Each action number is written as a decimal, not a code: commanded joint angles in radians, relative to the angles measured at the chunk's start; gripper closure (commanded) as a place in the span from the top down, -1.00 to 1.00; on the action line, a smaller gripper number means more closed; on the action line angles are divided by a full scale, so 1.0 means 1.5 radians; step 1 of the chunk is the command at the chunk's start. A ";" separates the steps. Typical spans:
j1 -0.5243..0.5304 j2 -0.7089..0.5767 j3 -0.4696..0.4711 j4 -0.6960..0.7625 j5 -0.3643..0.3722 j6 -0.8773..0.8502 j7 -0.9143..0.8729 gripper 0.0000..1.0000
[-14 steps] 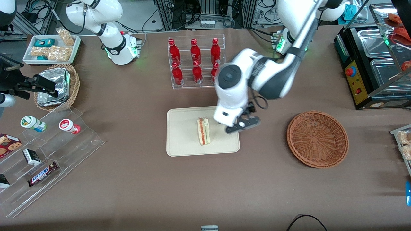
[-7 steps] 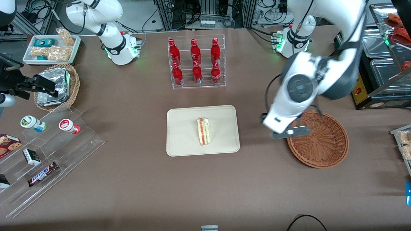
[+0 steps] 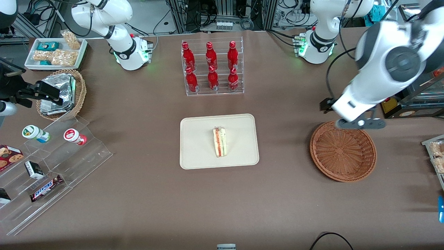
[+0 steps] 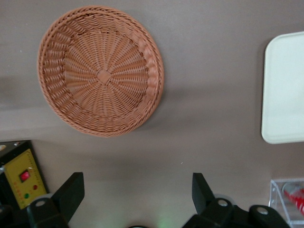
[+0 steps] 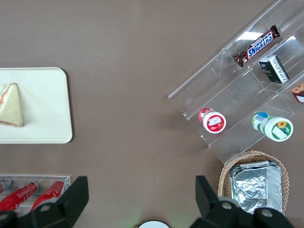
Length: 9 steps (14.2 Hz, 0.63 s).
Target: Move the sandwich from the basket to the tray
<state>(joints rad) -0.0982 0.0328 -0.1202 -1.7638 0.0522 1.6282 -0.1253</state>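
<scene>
sandwich [image 3: 220, 142] on tray [image 3: 197, 152], empty pincer [image 4: 135, 192] spread wide above basket [image 3: 342, 151] rim

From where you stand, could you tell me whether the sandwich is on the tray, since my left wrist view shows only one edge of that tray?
Observer: Yes, the sandwich rests on the tray, near its middle.
Operator: Thank you. Is anything else on it?
Observer: No, the front view shows only the sandwich there.
Operator: And where is my arm's end hanging?
Observer: The left gripper, jaws open, hangs over the part of the basket rim farther from the front camera.
</scene>
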 commanded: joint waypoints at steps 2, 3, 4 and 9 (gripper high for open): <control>0.028 -0.042 0.004 0.018 -0.015 -0.045 0.091 1.00; 0.027 -0.046 0.018 0.027 -0.015 -0.046 0.097 1.00; 0.027 -0.047 0.030 0.041 -0.014 -0.045 0.101 1.00; 0.022 -0.051 0.094 0.095 -0.016 -0.046 0.101 1.00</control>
<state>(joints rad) -0.0608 -0.0344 -0.0117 -1.6512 0.0427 1.5823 0.0123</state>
